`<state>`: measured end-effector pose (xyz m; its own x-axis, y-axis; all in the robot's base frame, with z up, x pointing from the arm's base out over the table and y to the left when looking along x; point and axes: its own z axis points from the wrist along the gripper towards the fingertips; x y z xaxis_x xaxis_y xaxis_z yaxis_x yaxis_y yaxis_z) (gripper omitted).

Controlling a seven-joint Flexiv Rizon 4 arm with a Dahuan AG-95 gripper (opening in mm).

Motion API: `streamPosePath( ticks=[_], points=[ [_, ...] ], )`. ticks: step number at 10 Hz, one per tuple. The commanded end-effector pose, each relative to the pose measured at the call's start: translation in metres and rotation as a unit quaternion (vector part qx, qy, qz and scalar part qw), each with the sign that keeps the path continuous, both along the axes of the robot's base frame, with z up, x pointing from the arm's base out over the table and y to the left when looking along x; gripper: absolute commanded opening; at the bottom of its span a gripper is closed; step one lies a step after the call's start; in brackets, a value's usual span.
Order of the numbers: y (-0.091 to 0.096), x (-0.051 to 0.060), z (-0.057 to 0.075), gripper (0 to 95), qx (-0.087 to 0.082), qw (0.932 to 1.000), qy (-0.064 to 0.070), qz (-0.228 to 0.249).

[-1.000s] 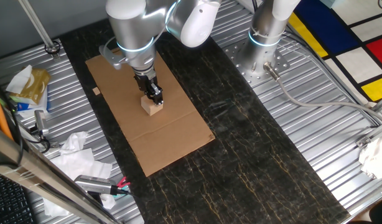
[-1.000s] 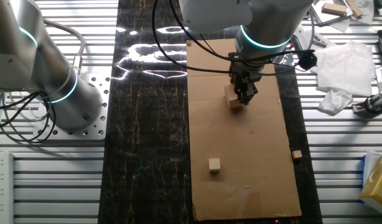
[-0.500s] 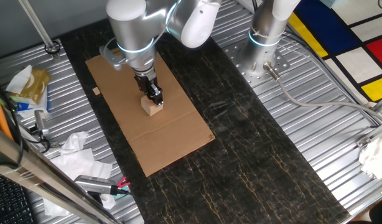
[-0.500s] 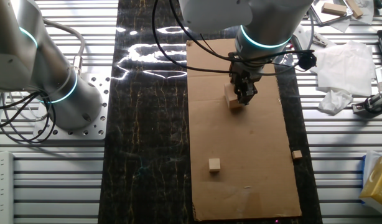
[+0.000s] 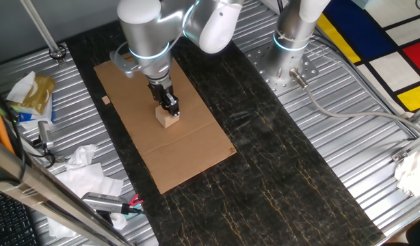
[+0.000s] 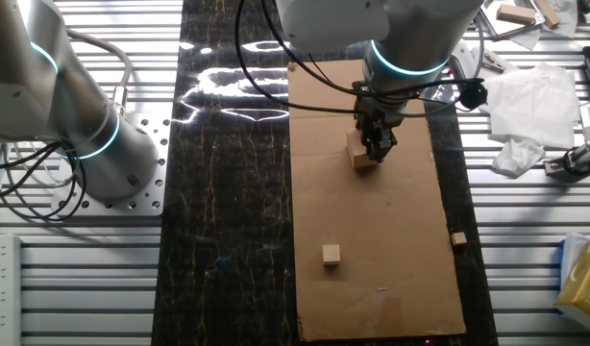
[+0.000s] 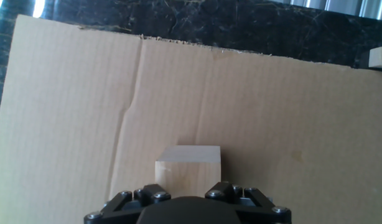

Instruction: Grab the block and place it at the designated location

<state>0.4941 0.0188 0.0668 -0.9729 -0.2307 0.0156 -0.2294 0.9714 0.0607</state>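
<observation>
The block (image 5: 168,119), a pale tan wooden cube, sits low on the brown cardboard sheet (image 5: 189,154) near its middle. My gripper (image 5: 169,106) comes down on it from above, and its dark fingers flank the cube's sides, shut on it. From the other fixed view the block (image 6: 359,157) shows just left of the gripper (image 6: 376,146). In the hand view the block (image 7: 188,163) fills the space between the finger bases at the bottom edge. The designated location is hidden; no black dot shows on the bare cardboard (image 7: 272,124).
A much smaller tan cube (image 6: 331,254) lies on the cardboard, away from the gripper. A tiny tan chip (image 6: 458,238) rests on the black mat beside the sheet. A second arm's base (image 6: 103,159), crumpled tissues (image 6: 535,106) and clutter ring the table.
</observation>
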Motion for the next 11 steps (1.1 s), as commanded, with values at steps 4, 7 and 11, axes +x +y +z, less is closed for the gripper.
streamPosePath(
  ticks=[4, 7, 11],
  points=[
    [0.0001, -0.0004, -0.0003, 19.0, 0.003, 1.0000, -0.002, 0.007],
    [0.0003, -0.0004, -0.0011, 19.0, 0.004, 0.9999, -0.003, 0.009],
    [0.0005, -0.0006, -0.0028, 38.0, 0.007, 0.9999, -0.005, 0.010]
  ],
)
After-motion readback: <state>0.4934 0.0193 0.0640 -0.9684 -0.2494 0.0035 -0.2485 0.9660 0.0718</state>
